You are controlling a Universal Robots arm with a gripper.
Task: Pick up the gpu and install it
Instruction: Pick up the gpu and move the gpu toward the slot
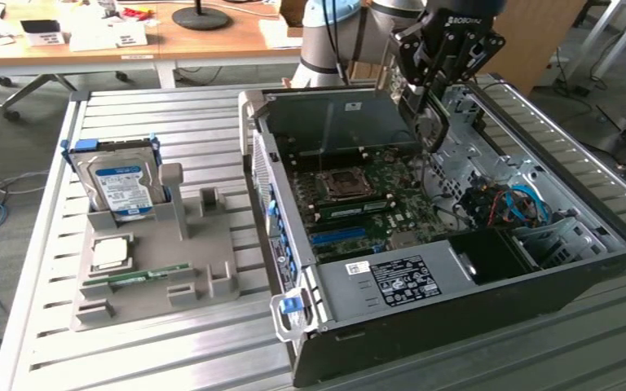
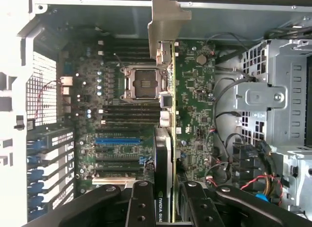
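Firstly, lower centre of the exterior view: computer case [image 1: 324,326], black, side panel off, lying open on a slatted metal table [image 1: 128,358].

Lower left: grey fixture tray [image 1: 182,244]. It carried a narrow memory stick [image 1: 147,277], a processor chip [image 1: 110,252] and, further back, an upright hard drive [image 1: 123,186].

Centre: motherboard [image 1: 373,208] on the case floor, CPU socket [image 1: 346,183] uncovered.

Upper right: gripper [image 1: 430,102], poised over the case interior, jaws closed on the gpu [image 2: 163,154]. The card hung edge-down above the motherboard; whether it touched a slot could not be told. In the wrist view the fingers [image 2: 141,207] pressed its two flat faces near one end. The silver bracket [image 2: 163,22] lay at the opposite end, toward the case's far wall.

Handling, as judged: light, thin and stiff, yet fragile. The board carried exposed components, and its contact edge would not bear knocks or twisting. The best hold seemed to be across the flat faces along the upper edge, away from the contacts and the bracket. The smooth faces could let the card pivot in a narrow grip.

Farthest, top of frame: robot arm base [image 1: 329,37], then a wooden desk [image 1: 215,37].
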